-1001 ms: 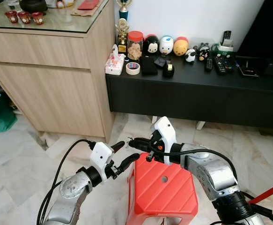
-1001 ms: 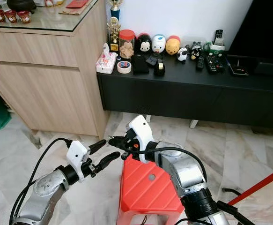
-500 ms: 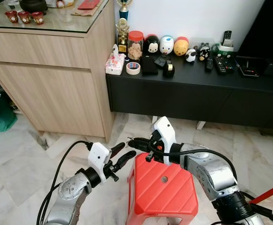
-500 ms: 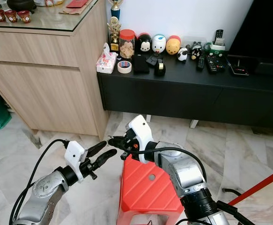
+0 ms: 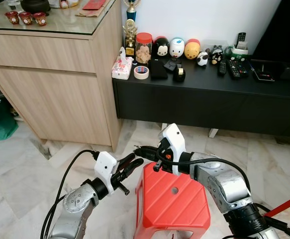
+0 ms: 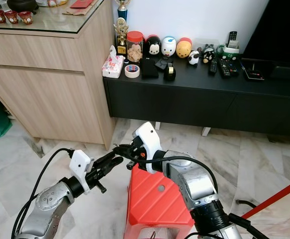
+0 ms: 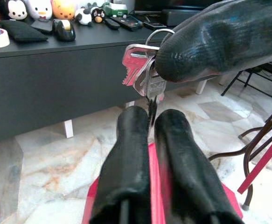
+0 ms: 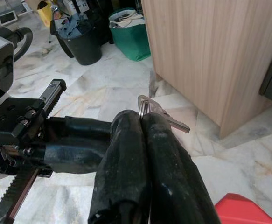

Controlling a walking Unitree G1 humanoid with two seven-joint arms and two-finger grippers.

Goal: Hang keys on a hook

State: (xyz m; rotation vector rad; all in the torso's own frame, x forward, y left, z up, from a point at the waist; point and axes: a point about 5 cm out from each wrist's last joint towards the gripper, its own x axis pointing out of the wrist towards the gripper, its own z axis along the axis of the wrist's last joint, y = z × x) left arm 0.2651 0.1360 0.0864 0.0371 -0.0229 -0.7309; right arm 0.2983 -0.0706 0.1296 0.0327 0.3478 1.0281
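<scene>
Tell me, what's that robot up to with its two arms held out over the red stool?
It is passing a bunch of keys between its hands above the red stool. The right hand pinches the keys by their ring, and the left hand is closing around the bottom of the bunch. Only the right hand grips it so far. I can't pick out a hook in these views, so the hanging is not done.

Silver arms, white wrist housings, black cables, black-fingered left pincer (image 5: 133,164)
</scene>
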